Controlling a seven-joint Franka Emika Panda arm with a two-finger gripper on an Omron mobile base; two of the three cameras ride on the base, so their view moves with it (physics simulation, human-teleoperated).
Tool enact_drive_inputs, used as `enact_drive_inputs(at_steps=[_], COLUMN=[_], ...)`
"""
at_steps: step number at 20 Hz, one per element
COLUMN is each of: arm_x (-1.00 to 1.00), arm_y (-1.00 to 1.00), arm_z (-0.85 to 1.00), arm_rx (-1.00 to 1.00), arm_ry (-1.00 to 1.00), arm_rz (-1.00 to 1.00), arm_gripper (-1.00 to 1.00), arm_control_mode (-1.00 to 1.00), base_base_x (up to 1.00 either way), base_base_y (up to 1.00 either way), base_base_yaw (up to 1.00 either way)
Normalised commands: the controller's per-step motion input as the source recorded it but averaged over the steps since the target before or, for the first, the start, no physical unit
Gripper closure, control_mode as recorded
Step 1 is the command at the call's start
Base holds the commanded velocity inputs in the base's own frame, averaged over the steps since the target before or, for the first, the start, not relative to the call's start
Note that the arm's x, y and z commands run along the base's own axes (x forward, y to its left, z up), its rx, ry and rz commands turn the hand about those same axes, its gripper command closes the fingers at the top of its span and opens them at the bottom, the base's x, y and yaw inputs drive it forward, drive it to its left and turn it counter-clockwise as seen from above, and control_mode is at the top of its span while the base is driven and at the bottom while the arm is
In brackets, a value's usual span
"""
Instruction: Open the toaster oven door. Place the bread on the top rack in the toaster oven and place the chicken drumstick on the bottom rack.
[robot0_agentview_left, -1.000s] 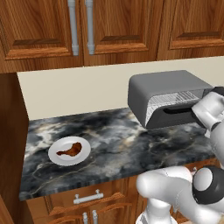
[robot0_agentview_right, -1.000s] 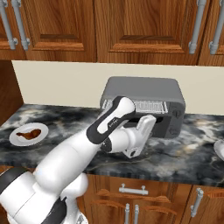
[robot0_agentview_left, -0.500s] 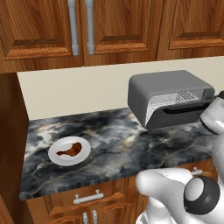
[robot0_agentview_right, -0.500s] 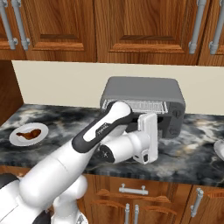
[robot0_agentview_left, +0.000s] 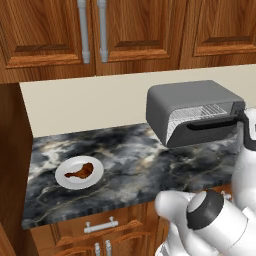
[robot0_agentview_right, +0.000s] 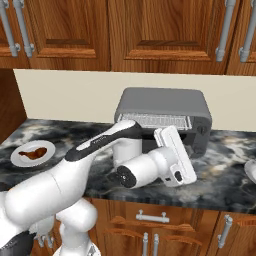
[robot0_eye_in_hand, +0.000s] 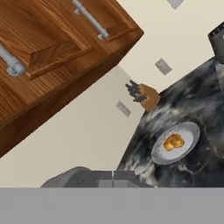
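the bread (robot0_eye_in_hand: 173, 142), light, soft and crushable, lay centre-right on its plate (robot0_eye_in_hand: 189, 130), best pinched gently across its sides; gripper fingers were pressed together, empty.

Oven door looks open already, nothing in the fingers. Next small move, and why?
Probably swing the hand toward the bread on its plate and open the fingers above it. The toaster oven already shows its wire racks, the bread and the drumstick lie on their plates, and the gripper is shut on nothing.
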Motion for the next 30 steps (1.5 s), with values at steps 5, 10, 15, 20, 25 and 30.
enact_drive_inputs(at_steps=[5, 10, 15, 20, 25, 30], arm_x=[-0.09, -0.21, -0.20, -0.03, 0.00, 0.05], arm_y=[0.00, 0.12, 0.38, 0.37, 0.35, 0.45], arm_z=[0.34, 0.27, 0.08, 0.13, 0.19, -0.14], arm_rx=[-0.33, -0.30, -0.11, 0.00, 0.00, 0.00], arm_ry=[0.36, 0.33, 0.34, 0.25, 0.32, 0.31], arm_rz=[0.04, 0.15, 0.25, 0.21, 0.08, 0.00], arm_gripper=[1.00, 1.00, 1.00, 1.00, 1.00, 1.00], arm_control_mode=[-1.00, -1.00, -1.00, -1.00, -1.00, -1.00], base_base_x=[0.00, 0.00, 0.00, 0.00, 0.00, 0.00], base_base_y=[0.00, 0.00, 0.00, 0.00, 0.00, 0.00], base_base_yaw=[0.00, 0.00, 0.00, 0.00, 0.00, 0.00])
